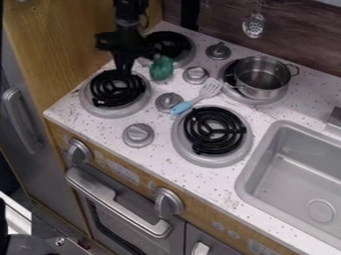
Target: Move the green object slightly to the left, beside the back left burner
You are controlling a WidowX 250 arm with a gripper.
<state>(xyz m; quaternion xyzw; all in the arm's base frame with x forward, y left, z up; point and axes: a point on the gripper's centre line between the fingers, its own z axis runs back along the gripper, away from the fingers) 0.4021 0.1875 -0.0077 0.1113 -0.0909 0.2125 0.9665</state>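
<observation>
- The tool (125,67) is seen at the upper left, lowered over the rear side of the left front burner (114,89); whether it is spread or pressed together cannot be told.
- A green thing (161,68) is seen just beside the tool, to its right, in front of the coil of the rear left burner (171,44); whether it is gripped or touched cannot be told.
- The tool is flanked on the left by a wooden side panel (57,45), by which room on that side is limited.
- The left front burner is set close to the left corner of the speckled surface (77,115), with a narrow strip left at the edge.
- To the right of the green thing, a knob (196,75) is placed, with another knob (218,51) behind it.
- A spatula (201,95) is laid at a slant, its blue handle beside a third knob (169,102) and its head pointed toward a metal pot (261,78).
- The pot is rested on the right rear burner (267,99), well apart from the tool.
- The near middle is taken up by another burner (213,130), with a fourth knob (138,135) to its left.
- The right side is bounded by the rim of a sink (258,156).
</observation>
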